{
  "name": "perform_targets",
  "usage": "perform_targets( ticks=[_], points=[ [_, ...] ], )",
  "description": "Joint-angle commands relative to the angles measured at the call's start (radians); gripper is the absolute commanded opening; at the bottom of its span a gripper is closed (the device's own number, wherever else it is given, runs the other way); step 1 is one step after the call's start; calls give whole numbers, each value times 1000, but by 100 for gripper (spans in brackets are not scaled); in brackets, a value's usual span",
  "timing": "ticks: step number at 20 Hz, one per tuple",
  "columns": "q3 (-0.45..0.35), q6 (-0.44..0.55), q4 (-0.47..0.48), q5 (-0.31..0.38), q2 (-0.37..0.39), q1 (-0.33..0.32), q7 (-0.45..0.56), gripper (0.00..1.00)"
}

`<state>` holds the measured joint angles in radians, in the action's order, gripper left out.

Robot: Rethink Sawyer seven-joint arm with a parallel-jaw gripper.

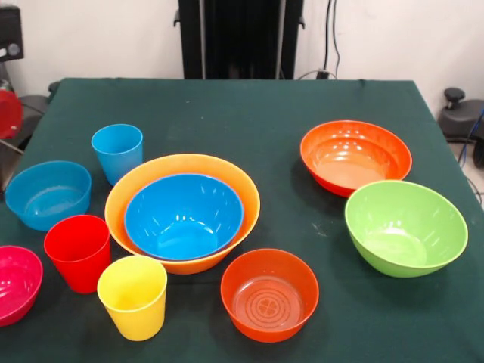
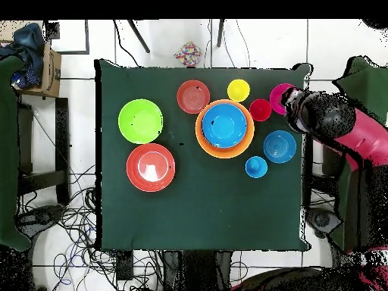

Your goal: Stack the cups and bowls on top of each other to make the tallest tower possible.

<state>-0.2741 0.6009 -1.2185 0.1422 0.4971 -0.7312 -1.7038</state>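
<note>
On the green table, front view, left to right:
Left edge: magenta bowl (image 1: 17, 283), small light blue bowl (image 1: 47, 193).
Cups: red cup (image 1: 78, 252), light blue cup (image 1: 118, 152), yellow cup (image 1: 133, 296).
Tower: blue bowl (image 1: 184, 215) sits nested in the pale orange bowl (image 1: 128, 198).
Right: two red-orange bowls (image 1: 269, 294), lime green bowl (image 1: 405, 227).
Arm (image 2: 333, 125): over the magenta bowl overhead; can't tell the jaws' state.

Place: a robotics lab or test room.
Desk: one square desk (image 2: 204, 204) under a dark green cloth, standing between other green-covered tables on a white tiled floor (image 2: 76, 45).
Wiring: loose cables (image 2: 64, 223) tangled on the tiles.
Robot: a black pedestal (image 1: 240, 38) against a plain white wall (image 1: 98, 38).
</note>
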Motion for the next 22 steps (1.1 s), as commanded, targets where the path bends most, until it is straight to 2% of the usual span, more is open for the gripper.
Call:
perform_targets(
  ticks=[1, 6, 13, 22],
  points=[
    [-251, 155, -102, 70, -47, -13, 401, 100],
    [-296, 175, -111, 67, -60, -40, 412, 100],
    [-294, 272, -79, 87, -83, -32, 398, 100],
    [-275, 262, -25, 160, -120, -9, 358, 100]
  ],
)
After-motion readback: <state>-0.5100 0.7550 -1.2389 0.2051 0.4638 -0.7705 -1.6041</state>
